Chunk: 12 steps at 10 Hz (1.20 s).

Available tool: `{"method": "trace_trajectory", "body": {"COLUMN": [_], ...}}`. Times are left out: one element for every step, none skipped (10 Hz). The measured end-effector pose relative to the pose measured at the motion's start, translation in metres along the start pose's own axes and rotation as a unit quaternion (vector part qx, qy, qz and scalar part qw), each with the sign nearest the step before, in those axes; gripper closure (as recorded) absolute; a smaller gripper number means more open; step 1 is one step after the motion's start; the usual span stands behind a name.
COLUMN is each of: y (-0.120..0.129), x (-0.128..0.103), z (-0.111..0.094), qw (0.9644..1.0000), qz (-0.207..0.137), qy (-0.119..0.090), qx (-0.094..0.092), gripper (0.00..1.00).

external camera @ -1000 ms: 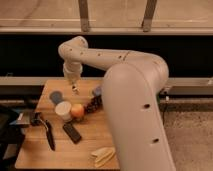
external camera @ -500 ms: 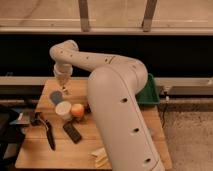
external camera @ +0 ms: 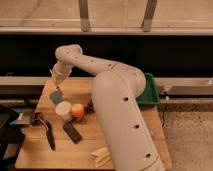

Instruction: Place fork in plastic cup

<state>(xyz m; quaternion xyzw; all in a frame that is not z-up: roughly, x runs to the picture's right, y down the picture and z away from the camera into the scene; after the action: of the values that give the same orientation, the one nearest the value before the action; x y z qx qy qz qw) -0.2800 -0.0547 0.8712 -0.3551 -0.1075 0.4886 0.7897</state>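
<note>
plastic cup (external camera: 56, 97) | gripper (external camera: 57, 86) lowered, now just abv | fingers closed

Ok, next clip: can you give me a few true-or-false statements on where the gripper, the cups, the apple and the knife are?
1. The gripper hangs just above the plastic cup, near the table's back left. True.
2. The apple lies to the picture's left of the cream-white cup. False: it sits right beside it, on the picture's right.
3. The black-handled knife lies nearer the table's front than both cups. True.
4. The green bin stands at the table's left end. False: it is at the right, behind the arm.
5. The gripper is shut. True.
</note>
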Motion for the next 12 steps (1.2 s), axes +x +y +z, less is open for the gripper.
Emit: {"method": "trace_trajectory", "body": {"y": [0.001, 0.006, 0.013, 0.017, 0.017, 0.02, 0.022, 0.019, 0.02, 0.021, 0.02, 0.015], "x": [-0.004, -0.006, -0.01, -0.012, -0.012, -0.013, -0.011, -0.009, -0.008, -0.008, -0.006, -0.004], "z": [-0.002, -0.002, -0.003, -0.006, -0.01, -0.015, -0.022, -0.028, -0.03, -0.03, -0.029, -0.024], "qw": [0.9999, 0.9997, 0.9993, 0.9988, 0.9985, 0.9978, 0.9969, 0.9958, 0.9948, 0.9937, 0.9931, 0.9931], "qz": [-0.005, -0.013, -0.023, -0.032, -0.035, -0.041, -0.045, -0.047, -0.049, -0.052, -0.052, -0.047], "qy": [-0.012, -0.018, -0.025, -0.033, -0.039, -0.05, -0.063, -0.077, -0.086, -0.095, -0.1, -0.1], "qx": [-0.007, -0.012, -0.016, -0.015, -0.014, -0.014, -0.015, -0.017, -0.021, -0.028, -0.034, -0.039], "gripper": [1.0, 1.0, 1.0, 1.0, 1.0, 1.0, 1.0, 1.0, 1.0, 1.0, 1.0, 1.0]}}
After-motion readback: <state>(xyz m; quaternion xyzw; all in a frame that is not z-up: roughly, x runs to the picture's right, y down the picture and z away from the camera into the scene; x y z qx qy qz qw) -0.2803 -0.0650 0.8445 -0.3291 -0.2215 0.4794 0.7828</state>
